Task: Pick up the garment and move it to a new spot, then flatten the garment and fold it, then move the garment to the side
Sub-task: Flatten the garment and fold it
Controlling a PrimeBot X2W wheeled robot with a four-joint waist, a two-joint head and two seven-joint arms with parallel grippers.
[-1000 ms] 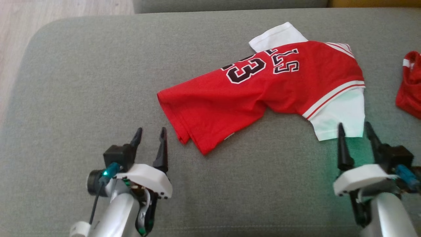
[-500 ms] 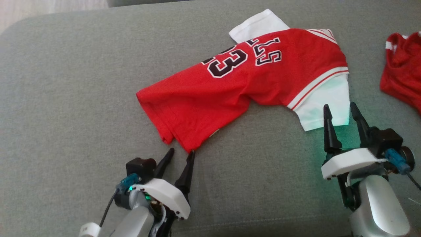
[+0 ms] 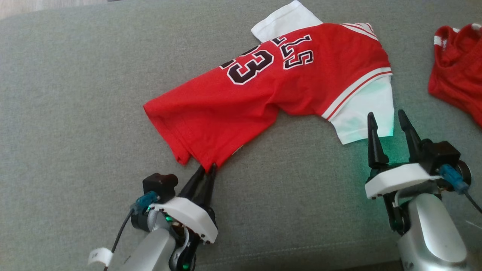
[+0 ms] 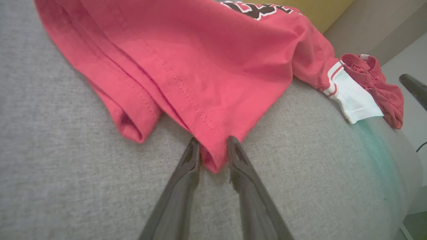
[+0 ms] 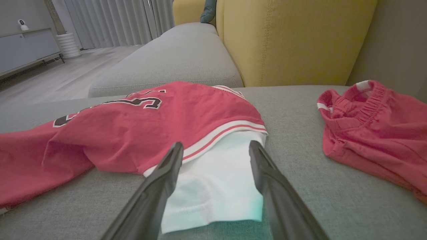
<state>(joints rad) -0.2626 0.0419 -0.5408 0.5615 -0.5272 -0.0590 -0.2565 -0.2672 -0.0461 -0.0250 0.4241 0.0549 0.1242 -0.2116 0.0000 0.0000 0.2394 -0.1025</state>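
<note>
Gripper L (image 3: 208, 167): near front edge of grey sofa cushion (image 3: 75, 113), left of centre. Fingers are drawn in on lower hem corner of red jersey (image 3: 286, 94), cloth pinched btw. tips. Jersey lies on cushion, "23" side up, running diagonally from that corner toward back edge, right of centre. Its white sleeve (image 3: 357, 120) sticks out on front-right side. Gripper R (image 3: 386, 114): fingers spread wide, tips astride sleeve's end, nothing gripped. Second red garment (image 3: 457, 75) w/ elastic waistband lies crumpled at right edge, apart from jersey.
</note>
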